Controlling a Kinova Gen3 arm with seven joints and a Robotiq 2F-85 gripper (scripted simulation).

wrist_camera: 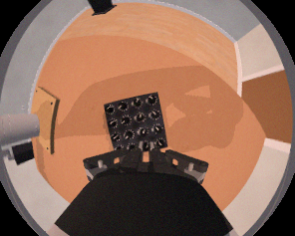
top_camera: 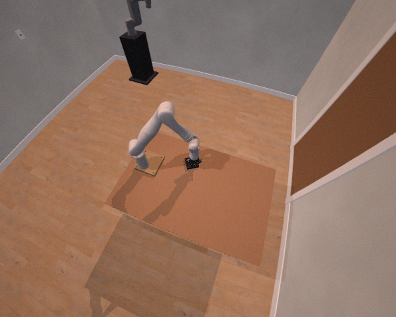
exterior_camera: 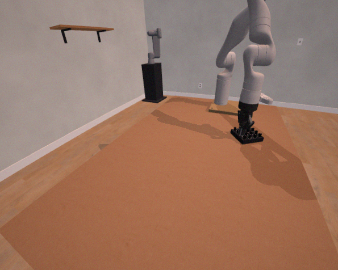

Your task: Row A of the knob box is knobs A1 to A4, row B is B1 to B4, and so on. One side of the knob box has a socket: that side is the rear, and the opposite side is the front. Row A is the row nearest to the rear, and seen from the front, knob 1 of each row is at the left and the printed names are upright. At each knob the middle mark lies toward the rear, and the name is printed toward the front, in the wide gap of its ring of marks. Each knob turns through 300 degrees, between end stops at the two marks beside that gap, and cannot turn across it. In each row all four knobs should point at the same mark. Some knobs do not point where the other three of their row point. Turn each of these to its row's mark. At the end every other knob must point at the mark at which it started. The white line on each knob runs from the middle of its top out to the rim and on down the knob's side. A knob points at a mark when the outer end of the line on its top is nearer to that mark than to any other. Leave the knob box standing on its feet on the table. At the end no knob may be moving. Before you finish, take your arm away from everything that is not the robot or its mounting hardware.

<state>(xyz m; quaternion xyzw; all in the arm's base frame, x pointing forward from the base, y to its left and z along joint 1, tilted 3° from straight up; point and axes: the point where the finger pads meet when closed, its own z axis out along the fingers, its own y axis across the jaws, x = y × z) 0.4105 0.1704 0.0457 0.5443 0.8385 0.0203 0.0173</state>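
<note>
The black knob box (top_camera: pixel 192 166) (exterior_camera: pixel 253 140) (wrist_camera: pixel 132 112) stands flat on the brown mat, with knobs in a four-by-four grid. It lies skewed in the wrist view. My gripper (exterior_camera: pixel 242 132) (wrist_camera: pixel 146 146) points down at the box, its fingers nearly closed on one knob in the grid line nearest the gripper, third from the left in the wrist view. The fingertips partly hide that knob and its marks. White lines show on several other knobs, but the marks they point at are too small to read. The socket and printed names cannot be made out.
The arm's base plate (top_camera: pixel 159 163) (exterior_camera: pixel 224 109) (wrist_camera: pixel 49 118) is on the mat (top_camera: pixel 225 204) (exterior_camera: pixel 151 189) (wrist_camera: pixel 90 59) beside the box. A black pedestal (top_camera: pixel 137 56) (exterior_camera: pixel 153 83) with another arm stands far off. Arm shadows fall across the mat.
</note>
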